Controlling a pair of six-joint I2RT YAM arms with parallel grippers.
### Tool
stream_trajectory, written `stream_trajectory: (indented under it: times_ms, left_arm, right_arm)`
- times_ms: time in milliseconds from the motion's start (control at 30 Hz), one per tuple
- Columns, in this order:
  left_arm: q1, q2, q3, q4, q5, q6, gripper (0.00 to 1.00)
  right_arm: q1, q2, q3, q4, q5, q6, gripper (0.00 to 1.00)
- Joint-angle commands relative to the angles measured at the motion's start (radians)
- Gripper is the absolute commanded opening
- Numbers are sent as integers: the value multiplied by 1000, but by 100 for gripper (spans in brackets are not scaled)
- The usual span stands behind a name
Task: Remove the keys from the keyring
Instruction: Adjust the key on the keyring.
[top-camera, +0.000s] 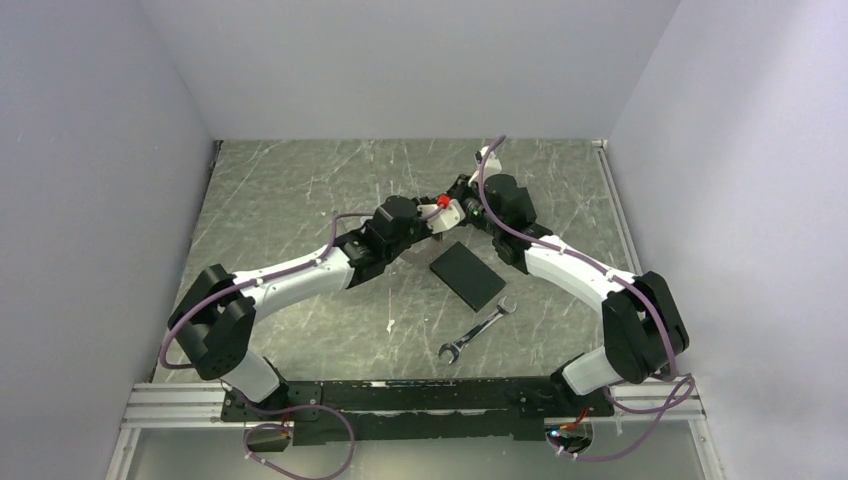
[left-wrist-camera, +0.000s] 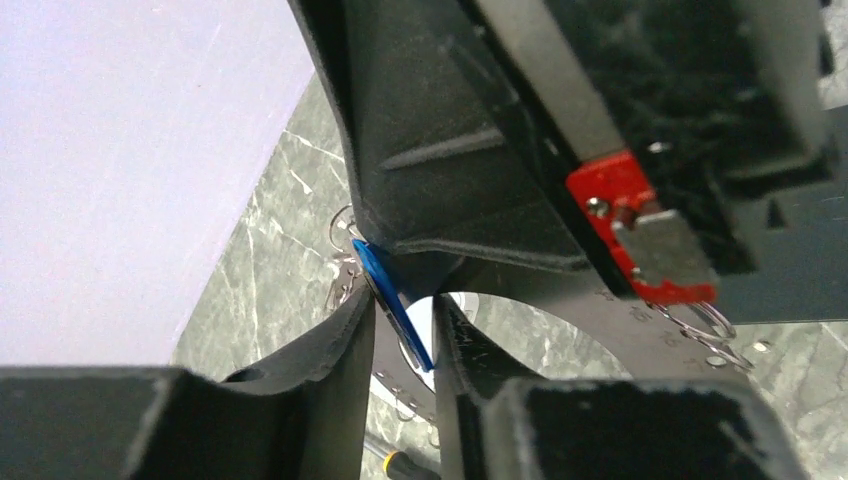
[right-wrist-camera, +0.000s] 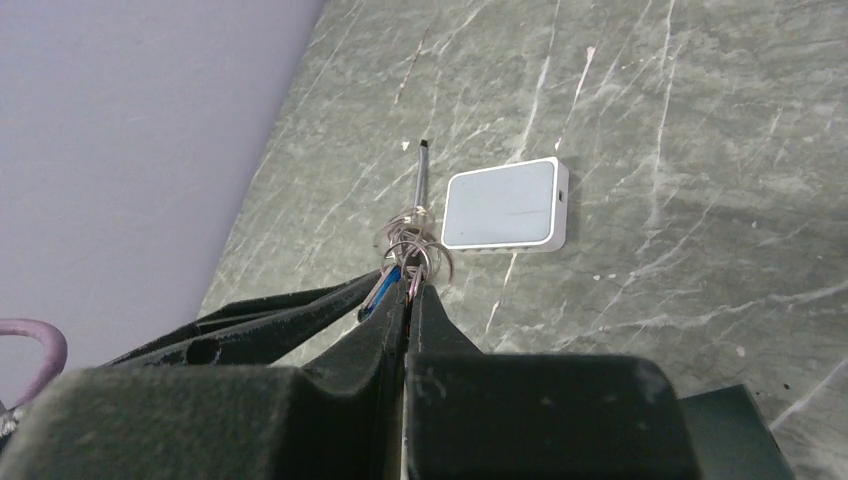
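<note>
Over the table's (top-camera: 300, 180) middle, the right gripper (right-wrist-camera: 408, 292) clenched the keyring (right-wrist-camera: 416, 246); the left gripper (left-wrist-camera: 402, 308) stood ajar around the blue tag (left-wrist-camera: 385, 285).

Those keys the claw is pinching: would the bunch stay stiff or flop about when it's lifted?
Likely floppy: the bunch looks loosely linked where it sticks out of the shut right gripper, so it should swing and jingle. It looks like thin metal, so it is probably light. The blue tag looks smooth, maybe slippery.
</note>
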Motion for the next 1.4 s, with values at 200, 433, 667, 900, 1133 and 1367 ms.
stream_trajectory:
  times_ms: [200,433,667,900,1133,1367]
  left_arm:
    - [28,-56,21,-49,43,-55,13]
    - [61,-84,35,-93,94,-94,0]
    - [79,-85,64,-121,176,-127,0]
    - [97,-61,99,-184,234,-163,1]
    - [105,-51,113,-217,250,-168,12]
    - [106,-43,122,-236,273,-175,18]
  right_arm:
    - [3,-38,-10,92,-37,-1,0]
    - [2,-38,-28,130,-74,-10,0]
    - [3,-38,-53,193,-128,-19,0]
    - [3,-38,-79,266,-198,0,0]
    - [2,-41,-88,296,-219,2,0]
    - [1,-41,-96,322,-242,5,0]
